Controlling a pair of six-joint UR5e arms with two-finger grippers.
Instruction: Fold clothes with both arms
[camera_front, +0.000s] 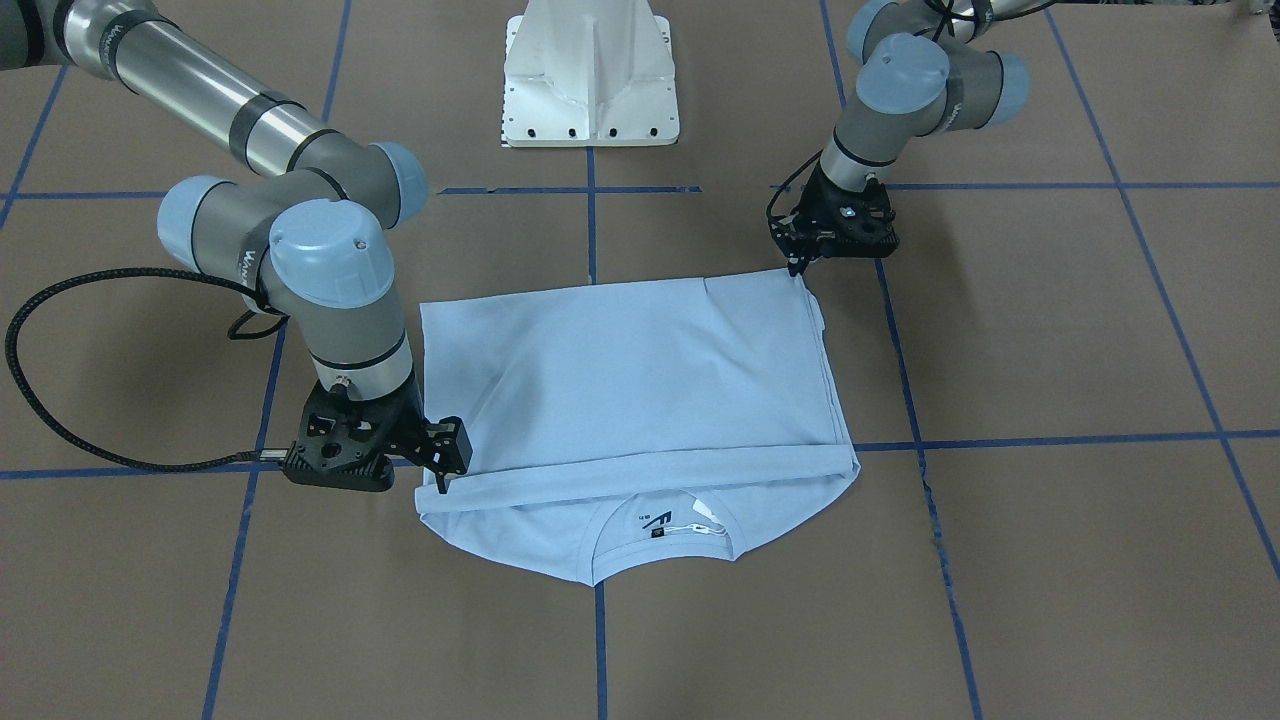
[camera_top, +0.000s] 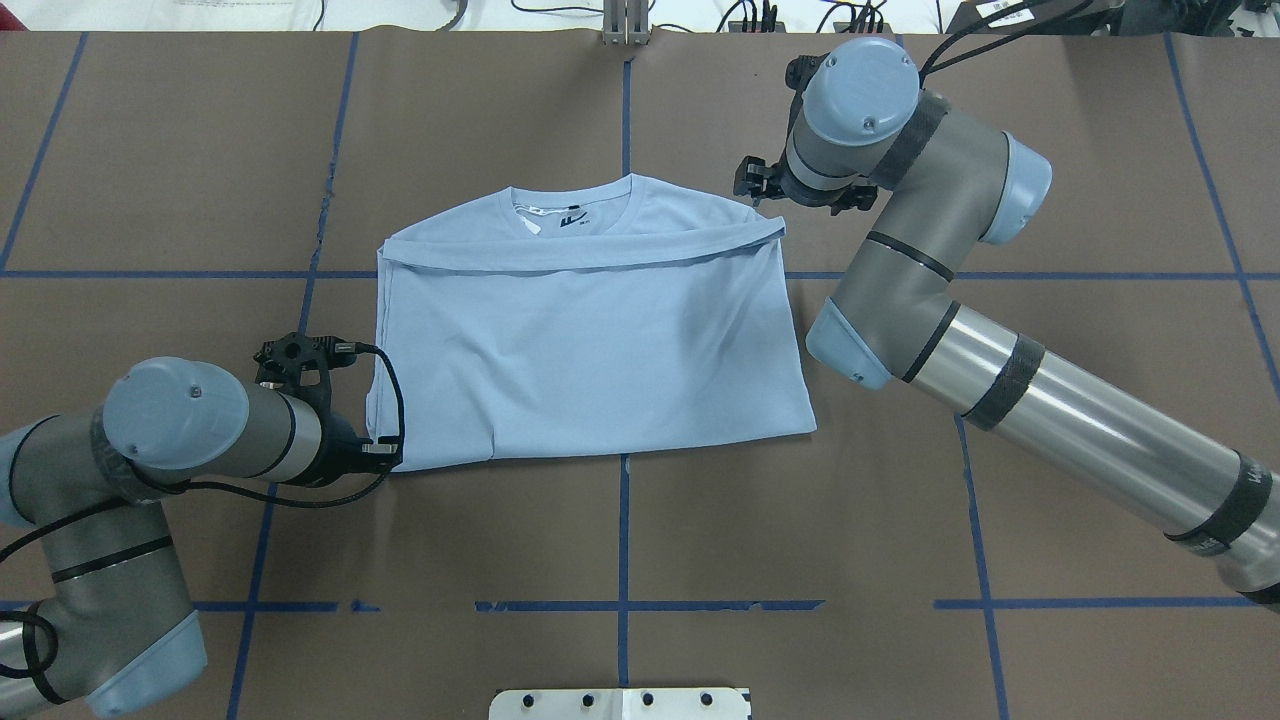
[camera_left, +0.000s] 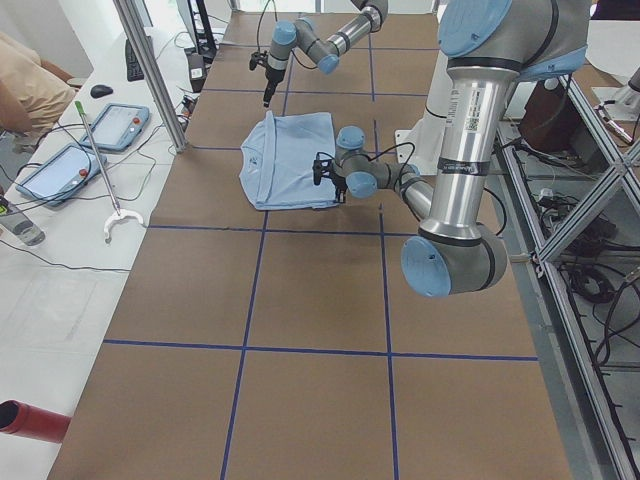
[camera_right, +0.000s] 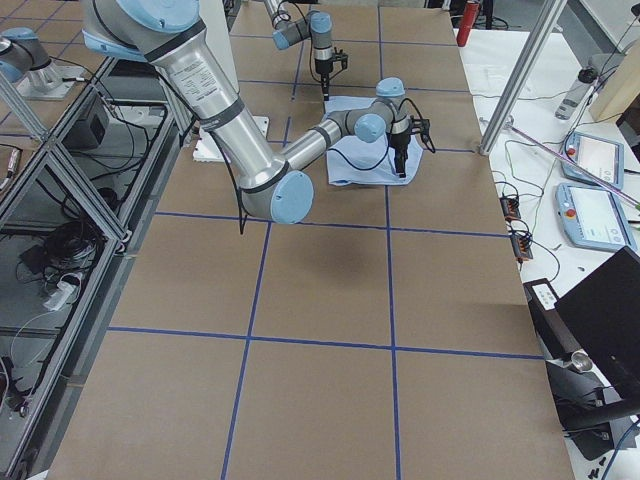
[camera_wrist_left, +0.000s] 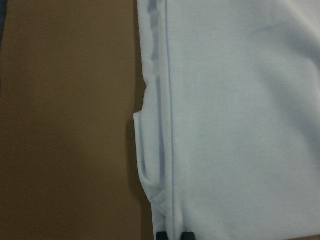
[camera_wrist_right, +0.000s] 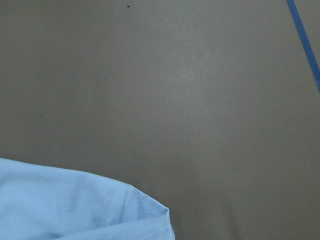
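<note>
Near the middle of the brown tabletop (camera_front: 1050, 330) I see the light blue T-shirt (camera_front: 640, 380) lying flat. It is folded once, the lower half doubled over so the hem forms a band just short of the round collar (camera_front: 665, 530). The collar faces away from the robot and has a dark logo and a white tag inside it.

My left tool (camera_front: 801, 266) stands at the shirt's folded corner nearest the robot. On the left wrist camera its two dark fingertips (camera_wrist_left: 161, 235) sit almost together, with the shirt's side seam running between them, so I read it as closed narrowly on the cloth. My right tool (camera_front: 443, 482) points down at the end of the hem band on the opposite side, its tip hovering clear of the fabric. Its wrist camera shows only a shirt corner and bare tabletop, but the tool is wide open.

Blue tape lines (camera_front: 1050, 438) grid the tabletop, and the white pedestal (camera_front: 590, 75) stands well behind the shirt.
</note>
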